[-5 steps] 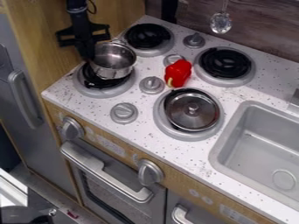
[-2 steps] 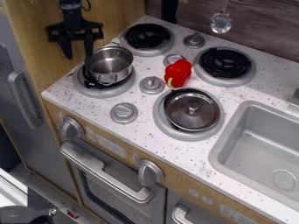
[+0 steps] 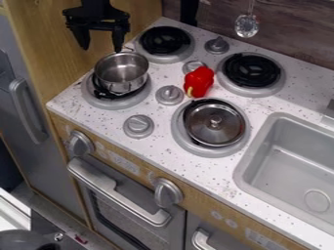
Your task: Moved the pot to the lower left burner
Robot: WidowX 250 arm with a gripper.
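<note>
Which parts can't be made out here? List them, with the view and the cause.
All in the camera view:
- Middle of the lower left burner: hidden by the pot.
- Whatever lies beneath the metal lid: hidden by the lid.
- Upper arm: cut off by the top edge.
- Sink's right side: cut off by the right edge.

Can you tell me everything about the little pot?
The pot is round, shiny and silver, like metal, with no lid on it. A small loop handle shows on its near side, and another at its far rim. It sits upright on the lower left burner, touching its black coil. The gripper hangs above, open.
</note>
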